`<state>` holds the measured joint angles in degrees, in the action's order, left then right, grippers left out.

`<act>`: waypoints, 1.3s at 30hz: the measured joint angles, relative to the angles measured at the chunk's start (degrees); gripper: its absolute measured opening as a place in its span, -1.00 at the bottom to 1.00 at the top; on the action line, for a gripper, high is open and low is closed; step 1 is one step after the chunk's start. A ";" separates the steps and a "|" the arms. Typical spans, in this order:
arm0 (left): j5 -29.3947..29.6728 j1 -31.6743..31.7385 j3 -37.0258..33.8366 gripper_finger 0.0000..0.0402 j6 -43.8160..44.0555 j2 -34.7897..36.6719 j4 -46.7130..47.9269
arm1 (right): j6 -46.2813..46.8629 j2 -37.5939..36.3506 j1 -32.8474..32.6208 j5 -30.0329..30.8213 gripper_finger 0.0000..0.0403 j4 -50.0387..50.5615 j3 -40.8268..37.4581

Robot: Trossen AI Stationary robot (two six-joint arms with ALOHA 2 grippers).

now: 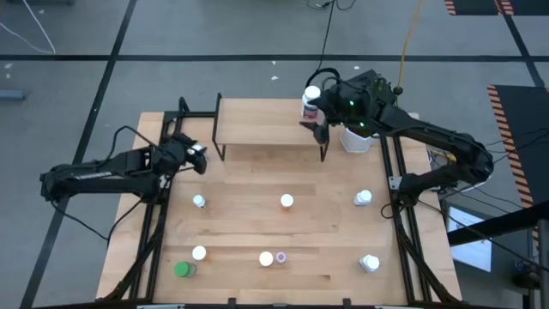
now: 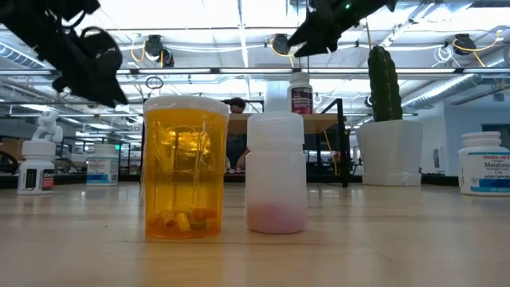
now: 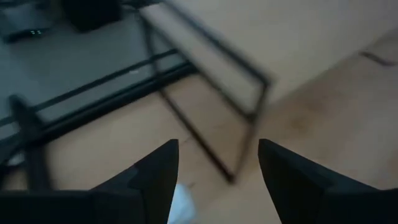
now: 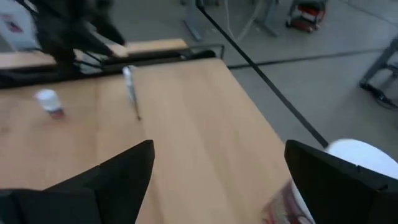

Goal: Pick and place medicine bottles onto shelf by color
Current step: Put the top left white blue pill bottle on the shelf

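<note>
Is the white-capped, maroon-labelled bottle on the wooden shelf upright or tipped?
Upright: the white-capped, maroon-labelled bottle stands cap-up on the wooden shelf's right end, below the right hand.

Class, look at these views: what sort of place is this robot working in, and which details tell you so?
Probably an industrial lab or workshop: grey concrete floor with hazard-striped tape, exposed ceiling pipes and strip lights, and two dark robot arms at a wooden table.
</note>
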<state>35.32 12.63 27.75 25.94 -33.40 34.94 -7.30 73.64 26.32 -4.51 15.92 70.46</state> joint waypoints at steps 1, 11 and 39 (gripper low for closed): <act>0.69 0.64 -1.02 0.14 0.88 -0.06 0.02 | 0.54 -0.81 -1.06 0.01 0.77 -0.80 -0.71; -2.72 8.99 -8.42 0.37 5.85 -0.36 -0.76 | 1.68 -5.46 -7.55 -0.02 0.77 -6.40 -4.20; -6.63 15.80 -17.06 0.11 3.63 -6.39 -15.72 | 3.54 -4.05 -14.18 7.69 0.77 -11.43 -9.10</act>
<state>28.70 28.42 10.70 29.57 -39.79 19.22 -3.77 69.59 12.14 3.18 4.48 61.36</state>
